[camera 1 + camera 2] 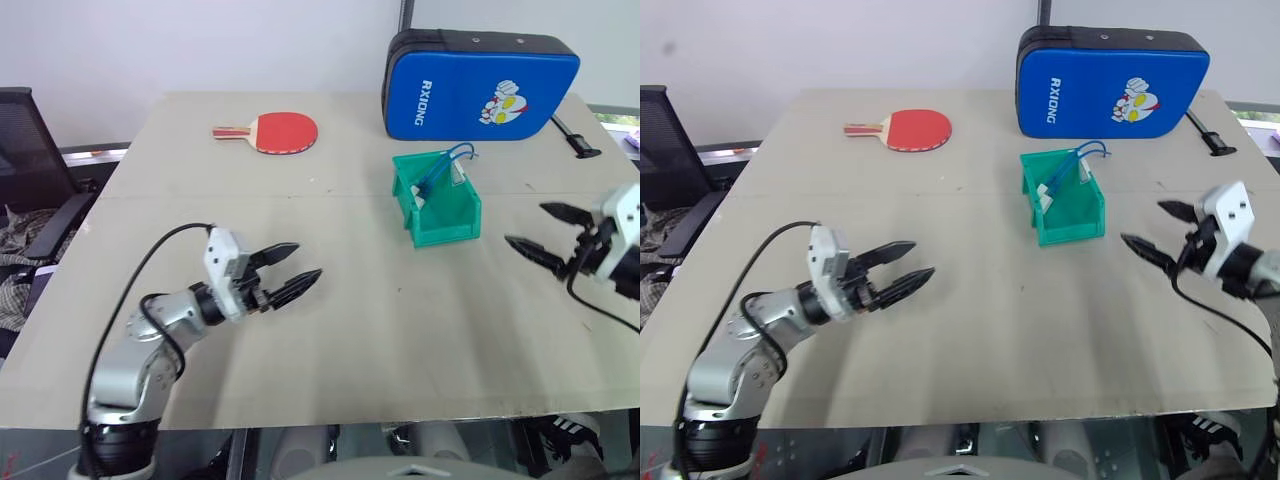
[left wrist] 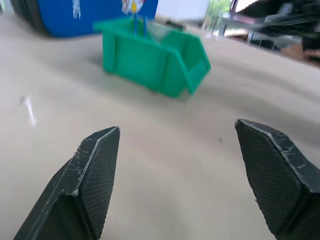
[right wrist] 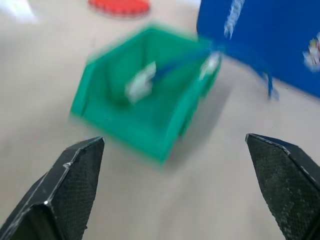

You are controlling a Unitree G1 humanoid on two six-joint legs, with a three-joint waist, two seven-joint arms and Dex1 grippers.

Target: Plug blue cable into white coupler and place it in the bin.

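- The small green plastic bin [image 1: 437, 205] stands on the beige table [image 1: 330, 330], in front of the large blue padded case [image 1: 480, 85] and well to the right of the red table-tennis paddle [image 1: 272, 131].
- The thin bright-blue cable [image 1: 441, 168] is already in the bin: one end lies low inside and the rest rises over the back rim, so its long axis leans from the bin floor up toward the padded case.
- The tiny white coupler [image 3: 141, 85] seems to sit on the lower end of the cable, inside the bin; whether the plug is fully seated I cannot tell.
- The left gripper [image 1: 297, 270] hovers above the table with its two black fingers spread apart and nothing between them. It points toward the bin, which lies ahead of it and to its right, well apart.
- The right gripper [image 1: 546, 236] also has its fingers wide apart and holds nothing. The bin is just to its left, so this arm is the nearer one.
- In my judgement the task looks practically done; if any correction is needed, the right arm has the shorter reach.
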